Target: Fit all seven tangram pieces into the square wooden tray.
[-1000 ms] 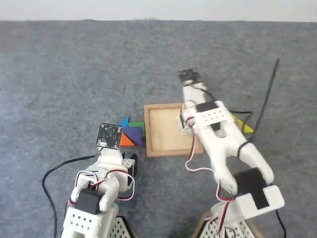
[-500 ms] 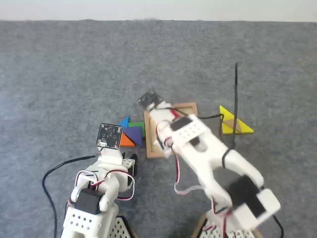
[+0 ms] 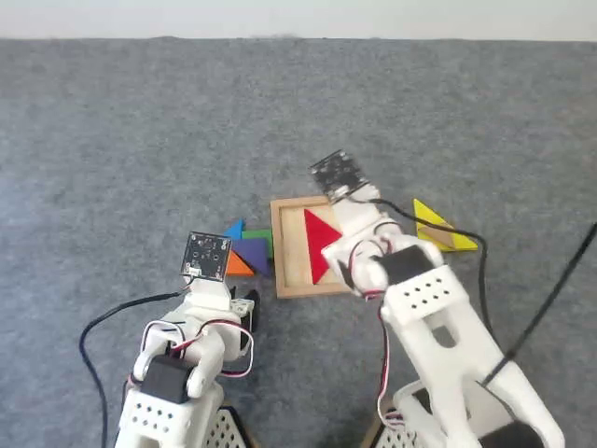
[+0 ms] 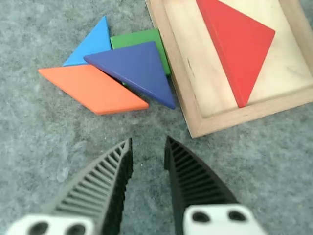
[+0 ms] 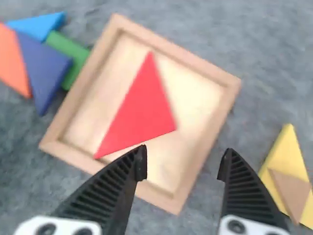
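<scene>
The square wooden tray (image 3: 277,250) lies mid-table with a large red triangle (image 3: 321,245) flat inside it. My right gripper (image 5: 184,156) hangs open just above the tray (image 5: 176,53), nothing between its fingers, the red triangle (image 5: 139,115) below it. Left of the tray sit a light blue triangle (image 4: 93,41), a green piece (image 4: 137,39), a dark blue triangle (image 4: 137,68) and an orange parallelogram (image 4: 93,88). My left gripper (image 4: 148,147) is low over the carpet just short of these, slightly open and empty. A yellow triangle (image 3: 432,222) and a tan triangle (image 3: 454,239) lie right of the tray.
Grey carpet covers the table, with free room beyond the tray and to both sides. A black cable (image 3: 550,299) runs from the right arm across the right side. The dark blue triangle overlaps the green piece, close against the tray's left rim (image 4: 178,83).
The right arm swung left across the tray and back. The red triangle now lies in the tray, which looked bare a second ago. The left arm has not moved.
</scene>
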{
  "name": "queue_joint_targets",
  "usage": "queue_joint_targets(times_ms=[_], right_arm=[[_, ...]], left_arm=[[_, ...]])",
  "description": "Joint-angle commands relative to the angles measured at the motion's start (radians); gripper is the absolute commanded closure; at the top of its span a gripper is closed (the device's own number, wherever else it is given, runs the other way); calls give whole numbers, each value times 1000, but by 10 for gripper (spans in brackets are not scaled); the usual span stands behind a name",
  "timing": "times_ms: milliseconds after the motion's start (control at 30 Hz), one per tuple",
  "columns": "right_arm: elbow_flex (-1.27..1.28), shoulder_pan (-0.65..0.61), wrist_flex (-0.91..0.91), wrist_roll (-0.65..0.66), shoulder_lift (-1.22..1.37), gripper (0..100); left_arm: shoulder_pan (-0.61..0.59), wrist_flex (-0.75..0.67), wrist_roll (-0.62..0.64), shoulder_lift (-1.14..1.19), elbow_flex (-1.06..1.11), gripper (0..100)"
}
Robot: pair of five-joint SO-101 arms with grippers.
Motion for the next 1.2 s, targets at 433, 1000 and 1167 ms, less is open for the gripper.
queue_joint_targets(times_ms=[433,1000,1167], right_arm=[[-308,56,-35,-12,595,749],[-308,-125,-42,-9,596,749],[-308,-96,-44,-11,607,749]], left_arm=[[2,2,6,-17,-12,895],[2,2,6,-17,-12,895],[2,2,6,-17,-12,895]])
